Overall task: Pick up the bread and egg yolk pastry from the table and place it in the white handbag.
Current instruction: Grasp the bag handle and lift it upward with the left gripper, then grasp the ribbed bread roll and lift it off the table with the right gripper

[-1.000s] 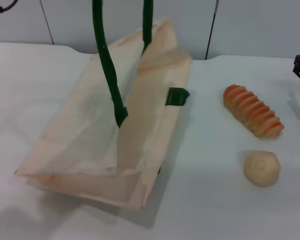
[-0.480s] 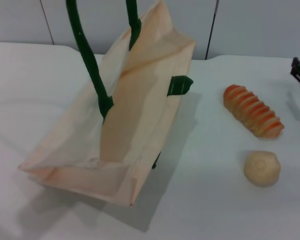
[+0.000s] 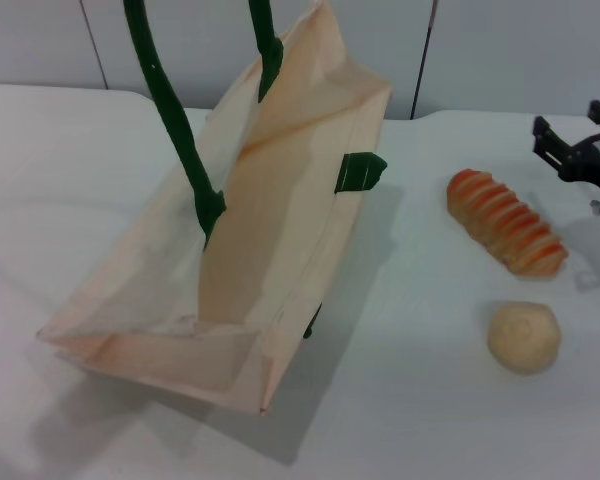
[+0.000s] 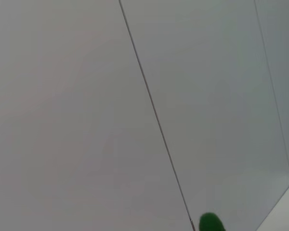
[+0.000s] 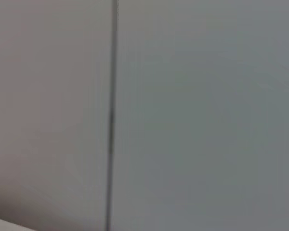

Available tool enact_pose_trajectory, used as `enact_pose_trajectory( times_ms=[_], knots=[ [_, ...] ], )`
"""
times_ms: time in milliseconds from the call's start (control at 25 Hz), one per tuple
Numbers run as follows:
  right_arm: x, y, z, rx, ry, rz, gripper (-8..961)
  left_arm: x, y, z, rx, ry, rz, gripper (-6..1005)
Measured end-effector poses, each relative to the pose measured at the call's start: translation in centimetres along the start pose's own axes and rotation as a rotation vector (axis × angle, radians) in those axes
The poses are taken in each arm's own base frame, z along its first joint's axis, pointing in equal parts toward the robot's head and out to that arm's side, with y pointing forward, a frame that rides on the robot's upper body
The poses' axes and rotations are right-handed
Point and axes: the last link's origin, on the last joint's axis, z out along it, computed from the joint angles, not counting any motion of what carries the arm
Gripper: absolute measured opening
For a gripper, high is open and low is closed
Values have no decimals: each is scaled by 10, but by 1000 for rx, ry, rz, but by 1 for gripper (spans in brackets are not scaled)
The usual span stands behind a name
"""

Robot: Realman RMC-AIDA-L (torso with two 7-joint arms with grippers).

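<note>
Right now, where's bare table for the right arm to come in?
Bare: between white handbag and bread; the front strip below egg yolk pastry. Crowded: right edge, where right gripper hangs just behind the bread.

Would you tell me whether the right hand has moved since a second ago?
Yes. The right hand has come in from the right edge toward the bread, which stayed put.

white handbag (image 3: 270, 250) on table (image 3: 430, 420) left, bread (image 3: 506, 222) right, egg yolk pastry (image 3: 524, 338) before it
</note>
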Motion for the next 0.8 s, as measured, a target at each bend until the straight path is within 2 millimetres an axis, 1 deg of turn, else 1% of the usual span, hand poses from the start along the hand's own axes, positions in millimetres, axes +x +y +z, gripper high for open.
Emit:
enact_pose_trajectory(
  times_ms=[160, 240, 400, 800],
  knots=[
    [-6, 7, -5, -63, -62, 29, 776, -3, -2, 0, 16, -22, 5, 129],
    [-6, 10, -6, -86, -64, 25, 776, -4, -3, 0, 21, -28, 6, 129],
    [-3, 21, -6, -173, -31, 4, 776, -6, -5, 0, 31, -40, 7, 129],
    [8, 26, -13, -217, 11, -11, 778, -11, -8, 0, 50, -70, 8, 122]
  ],
)
